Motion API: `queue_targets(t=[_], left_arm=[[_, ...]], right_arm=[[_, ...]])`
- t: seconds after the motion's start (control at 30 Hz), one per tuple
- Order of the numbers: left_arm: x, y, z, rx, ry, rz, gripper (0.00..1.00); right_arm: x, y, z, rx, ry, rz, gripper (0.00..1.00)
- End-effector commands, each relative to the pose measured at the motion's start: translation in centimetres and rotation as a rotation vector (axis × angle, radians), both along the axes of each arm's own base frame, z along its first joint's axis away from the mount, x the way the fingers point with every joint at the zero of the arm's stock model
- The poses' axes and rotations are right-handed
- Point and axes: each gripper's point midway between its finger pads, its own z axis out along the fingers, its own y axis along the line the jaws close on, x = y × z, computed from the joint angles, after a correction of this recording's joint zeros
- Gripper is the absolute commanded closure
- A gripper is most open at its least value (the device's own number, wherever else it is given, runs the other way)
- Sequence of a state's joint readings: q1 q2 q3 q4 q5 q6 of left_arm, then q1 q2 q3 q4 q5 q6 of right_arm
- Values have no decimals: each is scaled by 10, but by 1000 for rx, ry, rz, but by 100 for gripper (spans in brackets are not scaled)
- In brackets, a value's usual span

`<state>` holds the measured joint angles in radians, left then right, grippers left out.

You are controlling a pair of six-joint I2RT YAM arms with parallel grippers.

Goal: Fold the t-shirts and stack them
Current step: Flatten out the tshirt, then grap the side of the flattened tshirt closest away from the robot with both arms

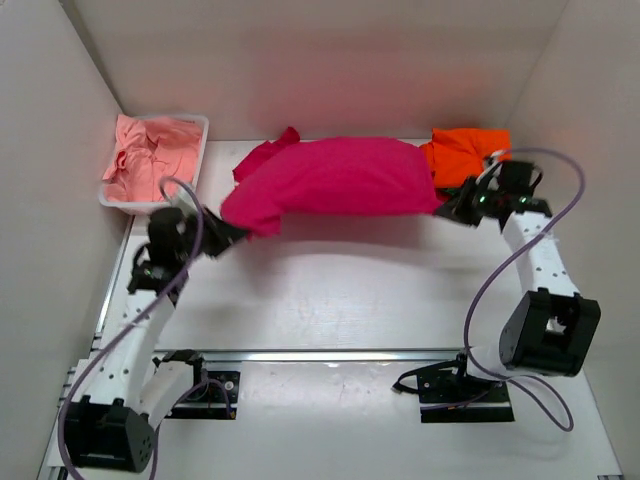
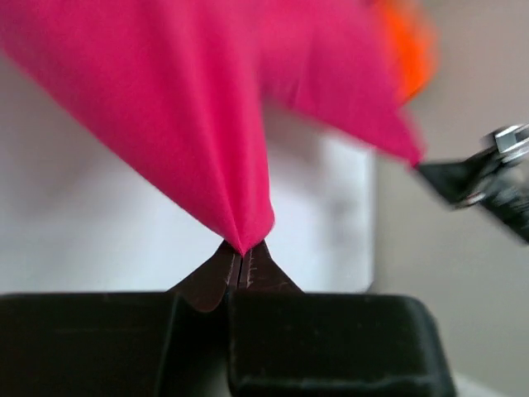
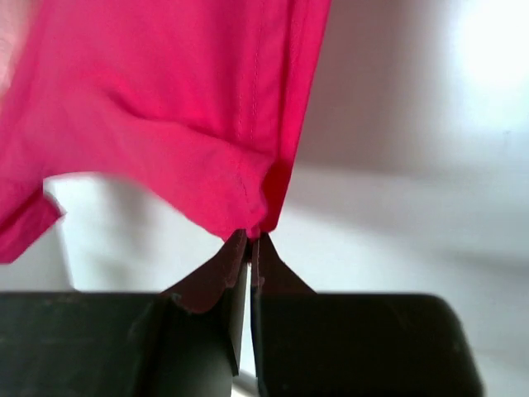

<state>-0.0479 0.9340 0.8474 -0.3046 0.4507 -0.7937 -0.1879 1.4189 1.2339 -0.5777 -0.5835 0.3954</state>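
The magenta t-shirt (image 1: 335, 180) hangs stretched between both grippers above the table, sagging slightly in the middle. My left gripper (image 1: 232, 234) is shut on its left corner, seen as a pinched point (image 2: 241, 248) in the left wrist view. My right gripper (image 1: 447, 208) is shut on its right corner, with the hem (image 3: 256, 230) pinched in the right wrist view. The orange t-shirt (image 1: 462, 152) lies at the back right, just behind the right gripper. Salmon pink t-shirts (image 1: 150, 160) lie crumpled in the white tub at the back left. No green t-shirt is in view.
The white plastic tub (image 1: 201, 135) stands at the back left against the wall. White walls enclose the table on the left, back and right. The arm bases and a rail (image 1: 330, 353) sit at the near edge.
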Motion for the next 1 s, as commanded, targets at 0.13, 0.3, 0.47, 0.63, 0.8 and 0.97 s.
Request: queue_targets(t=[0.13, 0.3, 0.47, 0.63, 0.8, 0.97], left_arm=[[-104, -19, -152, 42, 271, -46, 100], [-146, -23, -183, -7, 362, -86, 100], [-171, -18, -187, -4, 400, -116, 100], [-159, -25, -165, -88, 346, -100, 100], [-121, -15, -141, -30, 259, -16, 100], [-73, 19, -127, 156, 220, 161, 100]], right_arm=[[-105, 20, -108, -146, 209, -17, 100], [-168, 24, -150, -164, 387, -49, 100], [-186, 25, -144, -189, 483, -28, 100], [-189, 16, -146, -158, 489, -43, 100], [-175, 18, -144, -178, 458, -8, 100], [-144, 22, -132, -197, 372, 26, 100]])
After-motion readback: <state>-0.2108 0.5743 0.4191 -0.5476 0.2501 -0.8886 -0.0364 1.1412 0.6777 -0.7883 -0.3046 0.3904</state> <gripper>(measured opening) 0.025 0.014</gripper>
